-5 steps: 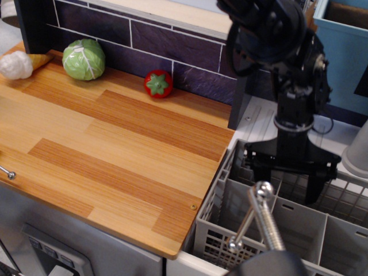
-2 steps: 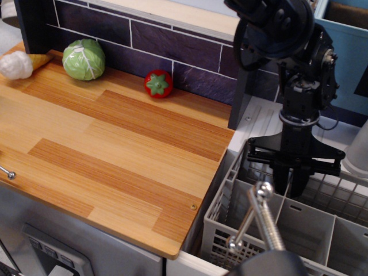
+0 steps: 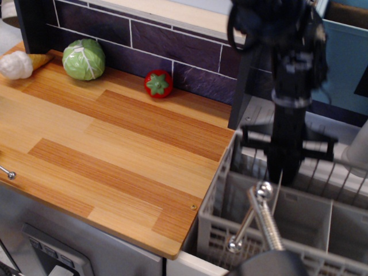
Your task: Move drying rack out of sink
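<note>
Nearest the camera, below the pincer, chrome faucet (image 3: 261, 221) crosses the front of the large grey plastic mesh drying rack (image 3: 230, 230), hiding part of its near wall. Rack sits in the pale grey-white sink (image 3: 256, 112) unit, right of the wooden table (image 3: 103, 149), its left wall just beside the table edge. Rack looks a bit tilted, left-rear rim high, maybe starting to lift; blur makes that uncertain.

Black pincer (image 3: 284, 167) hangs vertically over the rack's rear part, fingers pointing down at a solid inner divider, likely because a divider gives a thin edge to pinch where mesh would not. Fingers appear pressed close together, seemingly pinching the divider top, but motion blur hides the contact, so I cannot tell for sure.

Task judged early: rack not out of the sink yet. Next move probably needs lift clear of the basin rim and faucet.

Left and further back from the pincer, by the dark tiled wall: red toy tomato (image 3: 157, 83), green toy cabbage (image 3: 84, 59), white ice-cream cone toy (image 3: 20, 64), all well apart from the rack.
</note>
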